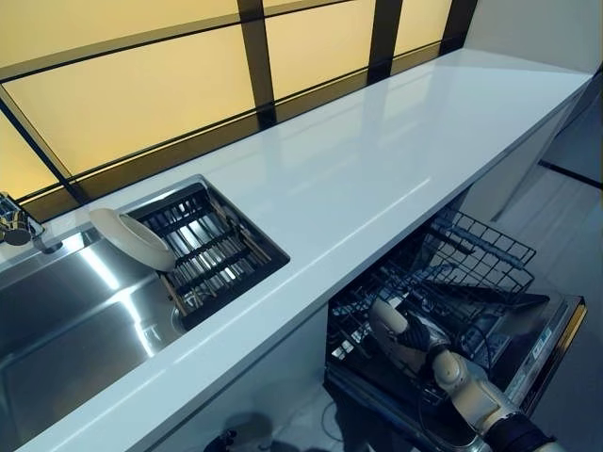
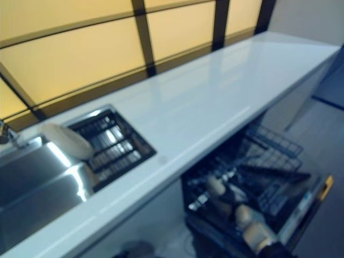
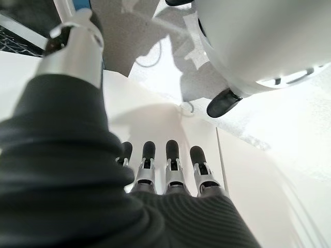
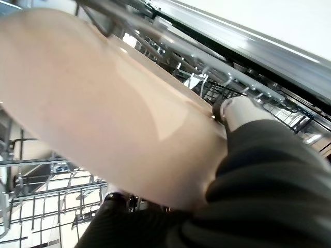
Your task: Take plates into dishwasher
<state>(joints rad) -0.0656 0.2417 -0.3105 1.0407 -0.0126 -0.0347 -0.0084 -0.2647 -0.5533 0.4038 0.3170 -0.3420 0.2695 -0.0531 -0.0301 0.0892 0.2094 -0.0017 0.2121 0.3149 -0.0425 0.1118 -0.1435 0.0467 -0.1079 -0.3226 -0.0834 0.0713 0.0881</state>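
Note:
A cream plate (image 4: 103,113) is clasped in my right hand (image 1: 421,341), and the thumb (image 4: 235,108) presses on its rim. Hand and plate (image 1: 384,318) are low inside the open dishwasher's lower wire rack (image 1: 471,273), under the counter's edge. The plate stands nearly on edge among the rack wires. A second white plate (image 1: 132,237) leans upright in the dark drying rack (image 1: 221,250) set in the sink. My left hand (image 3: 165,160) shows in the left wrist view and at the bottom edge of the left eye view, hanging by a white cabinet front with its fingers straight and nothing in it.
The long white counter (image 1: 377,160) runs from the steel sink (image 1: 66,320) at the left to the far right. A tap (image 1: 14,226) stands behind the sink. The dishwasher door (image 1: 551,334) lies folded down past the rack, over grey floor.

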